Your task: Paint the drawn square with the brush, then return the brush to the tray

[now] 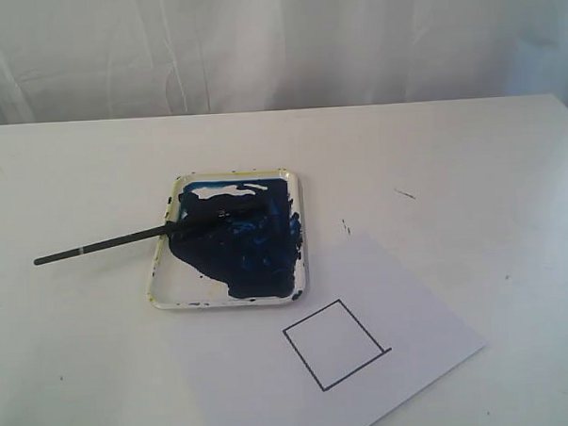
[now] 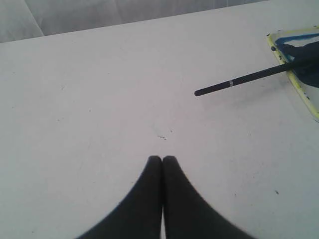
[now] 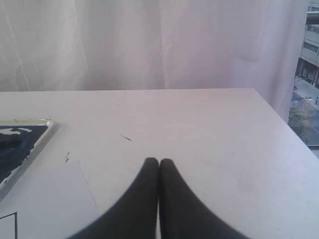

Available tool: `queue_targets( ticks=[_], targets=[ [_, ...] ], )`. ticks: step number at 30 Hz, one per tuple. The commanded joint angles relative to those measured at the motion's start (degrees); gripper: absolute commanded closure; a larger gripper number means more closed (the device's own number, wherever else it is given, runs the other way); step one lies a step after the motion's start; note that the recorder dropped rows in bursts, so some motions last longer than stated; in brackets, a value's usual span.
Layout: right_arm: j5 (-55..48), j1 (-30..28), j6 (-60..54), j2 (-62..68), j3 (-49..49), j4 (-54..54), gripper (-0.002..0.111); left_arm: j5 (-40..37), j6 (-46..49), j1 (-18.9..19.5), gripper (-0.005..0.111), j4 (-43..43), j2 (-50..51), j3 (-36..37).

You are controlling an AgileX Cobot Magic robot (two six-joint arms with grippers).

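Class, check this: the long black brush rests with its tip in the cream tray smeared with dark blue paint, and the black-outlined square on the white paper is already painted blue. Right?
No: the black-outlined square is unpainted, its inside plain white, as the exterior view shows. The long black brush does rest in the cream tray.

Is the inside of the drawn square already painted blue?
No, the drawn square shows only a thin black outline with a clean white inside.
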State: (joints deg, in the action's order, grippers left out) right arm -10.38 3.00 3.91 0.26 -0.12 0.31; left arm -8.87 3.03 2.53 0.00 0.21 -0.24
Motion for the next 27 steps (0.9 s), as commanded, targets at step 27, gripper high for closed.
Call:
queue_targets(
  ticks=[27],
  targets=[
    [18.8,-0.3,3.4,-0.3,0.1,0.2,0.108,13.2,-16.1,0.2,0.107,-2.8,-0.2,0.2]
  ],
)
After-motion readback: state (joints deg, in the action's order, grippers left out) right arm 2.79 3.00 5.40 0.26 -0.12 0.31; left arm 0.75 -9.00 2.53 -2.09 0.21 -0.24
